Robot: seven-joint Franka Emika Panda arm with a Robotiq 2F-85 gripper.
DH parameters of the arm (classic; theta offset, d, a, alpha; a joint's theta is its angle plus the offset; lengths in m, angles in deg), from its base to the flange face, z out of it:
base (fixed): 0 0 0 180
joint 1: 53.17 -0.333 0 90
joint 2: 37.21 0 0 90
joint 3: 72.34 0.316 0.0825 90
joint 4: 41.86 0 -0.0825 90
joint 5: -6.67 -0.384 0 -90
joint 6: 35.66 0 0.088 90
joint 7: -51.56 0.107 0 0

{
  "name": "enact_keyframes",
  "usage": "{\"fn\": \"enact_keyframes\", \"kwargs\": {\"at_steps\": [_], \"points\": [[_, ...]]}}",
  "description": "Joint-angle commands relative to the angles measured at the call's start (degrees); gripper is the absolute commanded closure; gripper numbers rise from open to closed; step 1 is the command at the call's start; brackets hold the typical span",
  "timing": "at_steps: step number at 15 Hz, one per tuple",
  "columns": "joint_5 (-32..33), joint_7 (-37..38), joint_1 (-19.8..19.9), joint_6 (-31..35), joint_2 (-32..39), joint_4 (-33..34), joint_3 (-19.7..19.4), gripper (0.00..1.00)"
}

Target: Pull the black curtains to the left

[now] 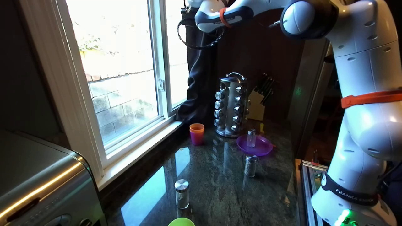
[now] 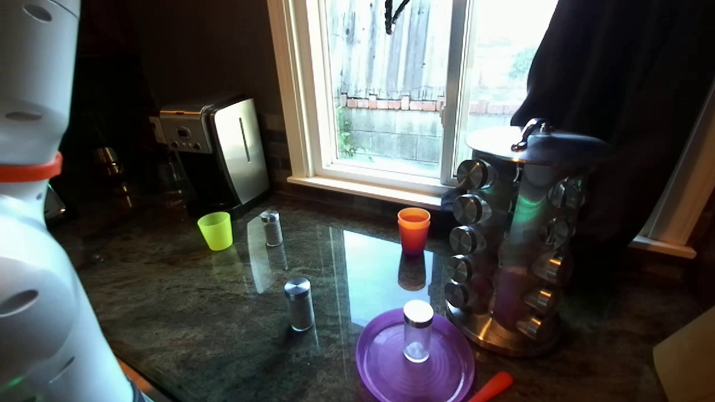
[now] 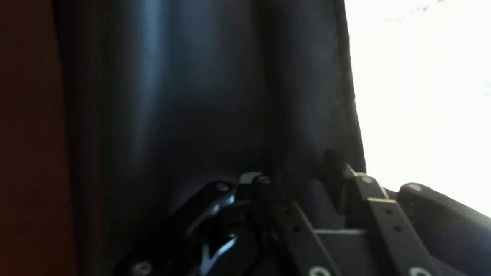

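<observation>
Black fabric, tall and softly folded, formed the curtains [image 2: 603, 84], which hung just behind the upright silver metal spice rack [image 2: 514, 240] in an exterior view. We saw the black metal two-fingered gripper [image 3: 301, 168], probably higher than the rack, with its fingers spread before the cloth near the free edge; whether any fabric lay between the tips we could not tell. We judged that a pinch there might catch only a thin strip, because the edge ran so close to one finger, and a leftward pull could then slip off. A fuller grip, we thought, carried its own danger: the lower folds, lying so near the rack, could snag on it and rock it. We also feared for the orange-and-magenta plastic cup [image 2: 414, 231] beside the rack, which a sweeping hem could tip, and for the clear silver-capped jar [image 2: 418, 338] on the round purple plate [image 2: 380, 360] just beside the rack, exposed if the rack toppled.
</observation>
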Motion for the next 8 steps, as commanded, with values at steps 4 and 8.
{"fn": "enact_keyframes", "kwargs": {"at_steps": [4, 8], "points": [[1.25, 3.38, -0.15, -1.50, 1.10, 1.92, -2.41, 1.00], [0.72, 1.93, -1.25, -3.97, -1.02, -0.53, -2.27, 1.00]]}}
